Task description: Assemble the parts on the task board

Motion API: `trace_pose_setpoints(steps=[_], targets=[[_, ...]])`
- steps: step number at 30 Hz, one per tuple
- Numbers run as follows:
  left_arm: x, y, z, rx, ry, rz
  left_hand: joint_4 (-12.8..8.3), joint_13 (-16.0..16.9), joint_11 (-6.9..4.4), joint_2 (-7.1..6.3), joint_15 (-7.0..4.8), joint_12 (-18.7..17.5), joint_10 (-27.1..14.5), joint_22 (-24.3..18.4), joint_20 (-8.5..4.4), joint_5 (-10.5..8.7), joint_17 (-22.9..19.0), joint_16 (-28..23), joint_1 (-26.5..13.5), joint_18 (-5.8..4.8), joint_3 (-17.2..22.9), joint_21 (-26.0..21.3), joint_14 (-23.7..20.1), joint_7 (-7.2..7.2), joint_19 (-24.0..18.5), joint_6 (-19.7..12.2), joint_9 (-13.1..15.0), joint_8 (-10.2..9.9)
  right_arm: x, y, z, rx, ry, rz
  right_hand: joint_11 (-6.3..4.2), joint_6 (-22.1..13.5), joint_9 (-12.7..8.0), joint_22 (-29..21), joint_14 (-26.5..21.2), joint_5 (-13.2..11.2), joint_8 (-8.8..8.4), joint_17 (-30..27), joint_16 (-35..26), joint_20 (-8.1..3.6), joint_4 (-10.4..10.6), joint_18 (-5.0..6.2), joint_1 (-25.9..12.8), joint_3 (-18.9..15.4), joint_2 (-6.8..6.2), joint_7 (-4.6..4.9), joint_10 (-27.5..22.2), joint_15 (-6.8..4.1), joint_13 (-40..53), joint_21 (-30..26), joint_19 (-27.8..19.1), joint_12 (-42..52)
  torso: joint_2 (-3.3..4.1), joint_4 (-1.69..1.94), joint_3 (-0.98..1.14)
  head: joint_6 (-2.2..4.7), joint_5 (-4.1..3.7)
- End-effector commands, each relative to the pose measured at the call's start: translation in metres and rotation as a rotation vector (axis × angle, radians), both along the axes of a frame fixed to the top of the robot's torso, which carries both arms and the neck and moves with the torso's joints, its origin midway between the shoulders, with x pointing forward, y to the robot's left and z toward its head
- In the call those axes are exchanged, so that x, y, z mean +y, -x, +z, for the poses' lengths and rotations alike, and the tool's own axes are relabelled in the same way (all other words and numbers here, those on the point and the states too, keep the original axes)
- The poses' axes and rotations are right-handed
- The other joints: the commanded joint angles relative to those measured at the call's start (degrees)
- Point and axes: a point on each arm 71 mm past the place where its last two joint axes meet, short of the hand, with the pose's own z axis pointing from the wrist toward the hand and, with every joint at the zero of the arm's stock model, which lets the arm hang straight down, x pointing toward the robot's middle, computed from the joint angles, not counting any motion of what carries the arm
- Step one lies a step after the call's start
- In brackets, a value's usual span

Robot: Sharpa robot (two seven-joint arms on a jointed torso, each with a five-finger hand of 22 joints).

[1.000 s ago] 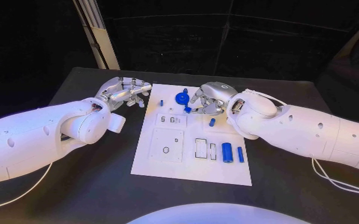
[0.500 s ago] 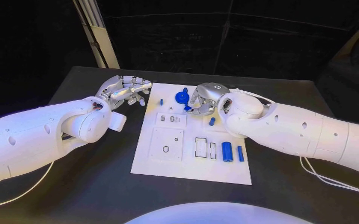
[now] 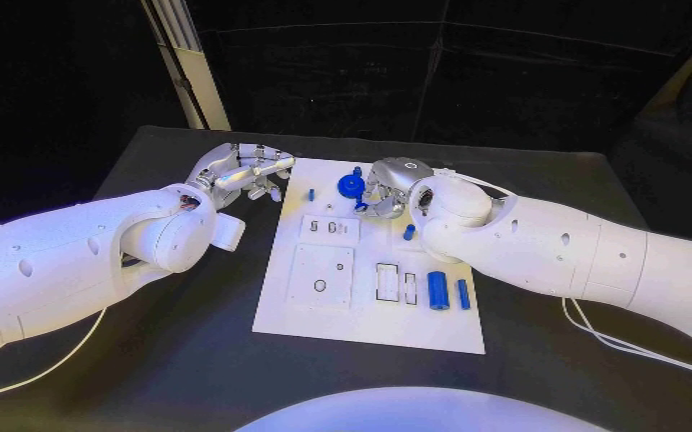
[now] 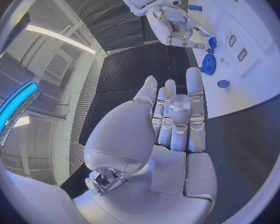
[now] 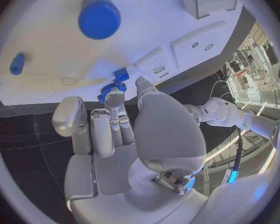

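Observation:
The white task board (image 3: 368, 317) lies in the middle of the black table. A blue gear (image 3: 351, 189) stands near its far edge. My right hand (image 3: 387, 190) hovers just right of the gear with its fingers pointing down. The fingertips (image 5: 115, 98) sit close to the gear (image 5: 107, 90) and a small blue block (image 5: 121, 74), and I see nothing gripped. My left hand (image 3: 238, 172) hangs over the table off the board's far left corner. Its fingers (image 4: 177, 109) are partly curled and hold nothing. A blue cylinder (image 3: 436, 288) and a thin blue bar (image 3: 463, 294) lie on the board's right side.
A small blue peg (image 3: 310, 195) lies left of the gear and another blue piece (image 3: 410, 233) sits near my right wrist. White slotted blocks (image 3: 330, 228) and a raised plate (image 3: 320, 279) occupy the board's left half. A pale post (image 3: 180, 47) rises behind the table's far left.
My right hand and forearm have shifted a little to the left, closer to the blue gear. The left hand has hardly moved.

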Motion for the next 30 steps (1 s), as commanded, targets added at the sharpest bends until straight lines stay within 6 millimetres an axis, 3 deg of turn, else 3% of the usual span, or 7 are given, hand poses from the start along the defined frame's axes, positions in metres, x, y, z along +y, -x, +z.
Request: trace_pose_setpoints(steps=[1, 30], targets=[[-0.002, 0.000, 0.003, -0.018, 0.017, -0.010, -0.39, -0.10, 0.04, 0.11, -0.14, -0.25, -0.53, -0.07, 0.12, -0.14, -0.07, -0.22, 0.68, 0.75, -0.07, -0.15, -0.37, 0.30, -0.34, -0.07, -0.07, -0.25, 0.001, -0.002, -0.001, 0.005, 0.020, -0.009, -0.16, 0.46, 0.09, 0.02, 3.82, 0.29, 0.14, 5.61, -0.15, -0.08, 0.37, 1.01, 0.36, 0.01, 0.53, 0.04, -0.18, 0.07, 0.07, 0.06, 0.17, 0.37, 0.02, -0.07, 0.03, -0.13, 0.12], [-0.002, -0.001, 0.002, -0.010, 0.016, -0.016, -0.55, -0.31, 0.06, 0.20, -0.13, -0.30, -0.55, -0.17, 0.13, -0.14, -0.17, -0.29, 0.77, 0.75, 0.08, -0.29, -0.39, 0.32, -0.31, -0.08, -0.18, -0.29, 0.008, -0.005, -0.012, 0.045, 0.088, 0.005, -0.28, 0.87, 0.17, -0.29, 3.78, -0.02, 0.26, 5.50, -0.29, -0.19, -0.29, 1.06, 2.33, -0.46, 0.25, -0.07, -0.60, -0.05, -0.16, -0.17, 0.01, 0.14, -0.03, -0.13, 0.06, -0.64, 0.26]])
